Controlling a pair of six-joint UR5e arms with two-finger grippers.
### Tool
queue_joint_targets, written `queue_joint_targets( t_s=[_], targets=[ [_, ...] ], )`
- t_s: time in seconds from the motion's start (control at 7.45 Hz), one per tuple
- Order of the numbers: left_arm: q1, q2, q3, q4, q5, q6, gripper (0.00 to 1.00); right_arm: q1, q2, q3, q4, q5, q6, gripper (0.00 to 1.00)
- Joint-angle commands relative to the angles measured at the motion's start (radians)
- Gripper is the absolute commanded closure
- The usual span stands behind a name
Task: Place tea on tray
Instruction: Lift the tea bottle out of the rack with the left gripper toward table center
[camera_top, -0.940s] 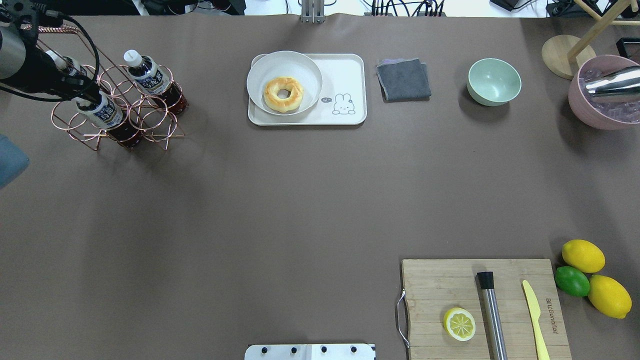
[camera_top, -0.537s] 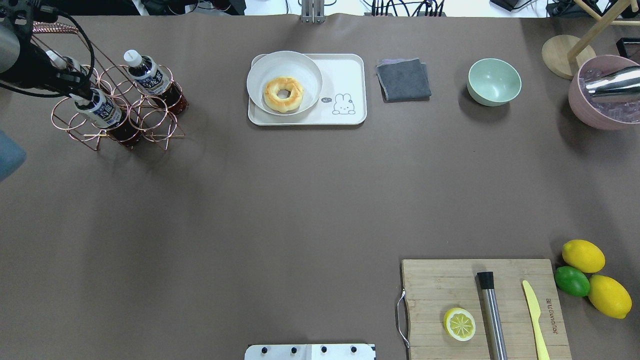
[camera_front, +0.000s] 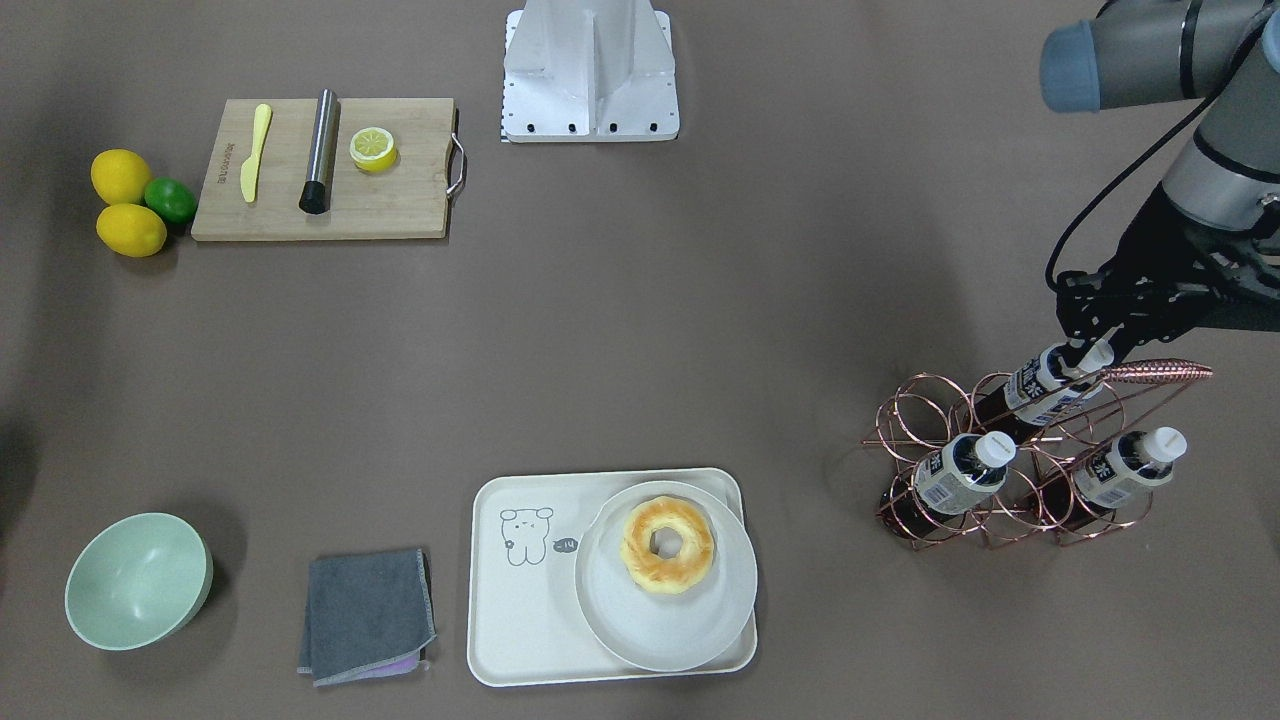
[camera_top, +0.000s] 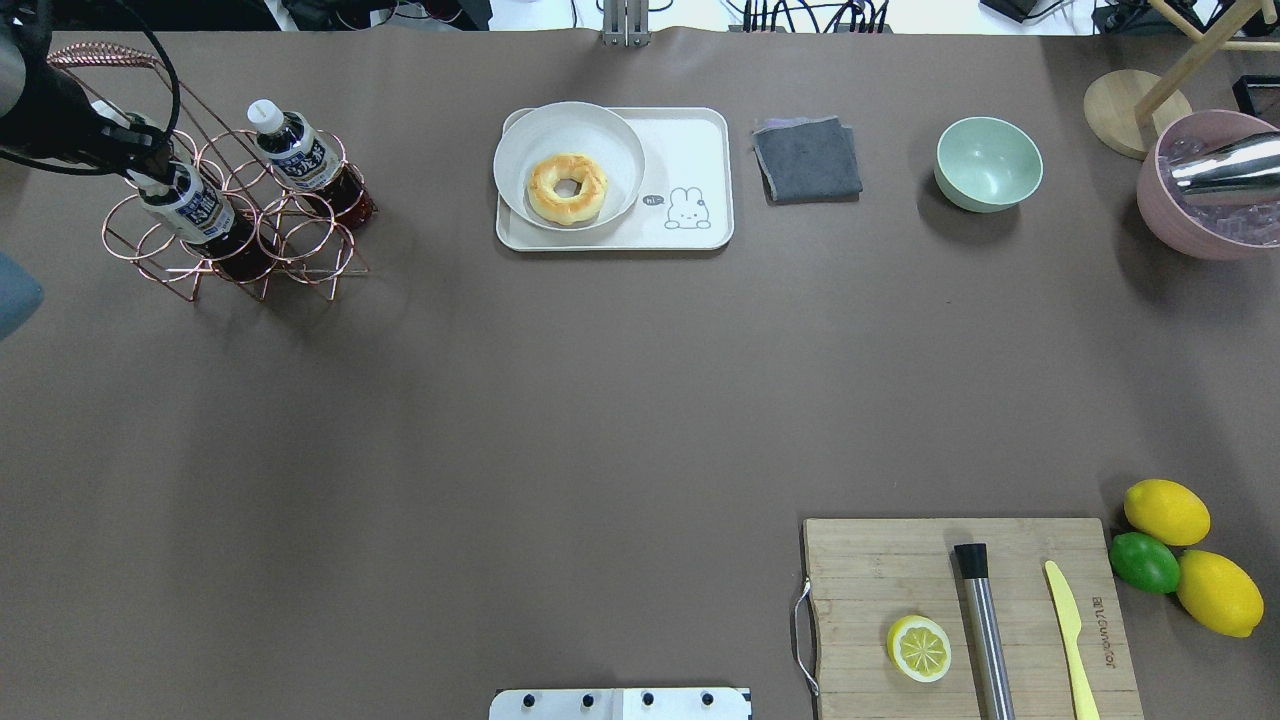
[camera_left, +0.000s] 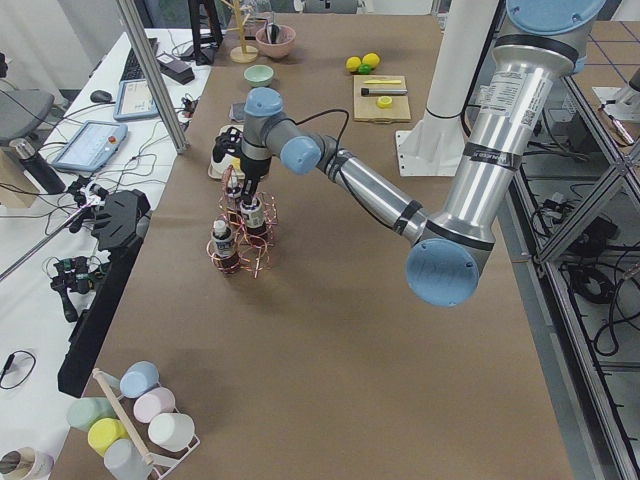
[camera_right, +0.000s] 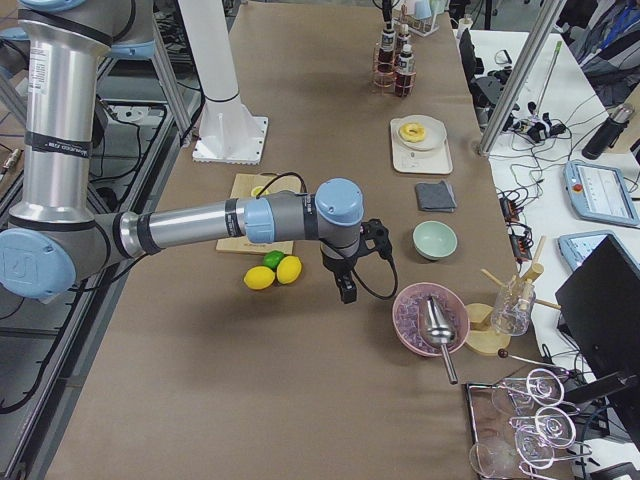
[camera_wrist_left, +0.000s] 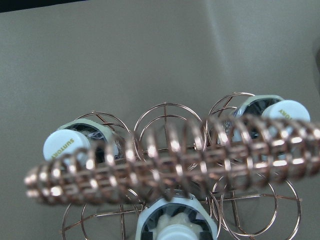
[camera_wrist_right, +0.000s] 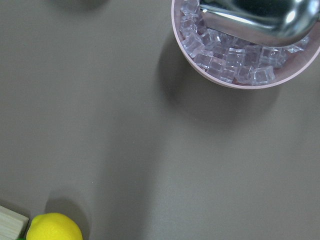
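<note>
The left arm (camera_front: 1210, 170) reaches over the table's (camera_top: 560, 400) far-left corner, its left tool (camera_front: 1088, 352) pinched shut on the white cap of the tea (camera_front: 1040, 385), which leans in the copper rack (camera_front: 920, 420) beside two look-alike bottles (camera_front: 960, 470). The right tool (camera_right: 346, 291) hangs near the lemons (camera_right: 275, 272), wide open. The tray (camera_front: 520, 600) lies far-centre, well apart, a plate (camera_front: 610, 620) covering its left half, the bear side bare.

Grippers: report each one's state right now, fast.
Left gripper: closed on the capped top of the tea.
Right gripper: seen only from the side camera, wide open.
</note>
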Motion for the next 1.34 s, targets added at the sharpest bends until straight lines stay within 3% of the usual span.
queue_joint_targets(
  t_s=[0.0, 0.27, 0.54, 0.67, 1.21],
  targets=[
    [-0.042, -0.085, -0.098, 0.223, -0.002, 0.032, 1.0, 0.0, 0.0, -0.002, 0.0, 0.002, 0.0, 0.0],
    [-0.047, -0.081, -0.197, 0.325, -0.001, 0.029, 1.0, 0.0, 0.0, -0.002, 0.0, 0.016, 0.002, 0.0],
    [0.024, -0.148, -0.26, 0.44, 0.007, -0.111, 1.0, -0.002, 0.0, -0.003, 0.0, 0.018, 0.002, 0.0],
    [0.124, -0.194, -0.3, 0.49, 0.011, -0.252, 1.0, -0.003, 0.008, -0.003, 0.0, 0.027, 0.003, 0.0],
    [0.501, -0.415, -0.27, 0.561, 0.215, -0.665, 1.0, -0.058, 0.106, 0.0, -0.002, 0.025, 0.037, 0.0]
  ],
)
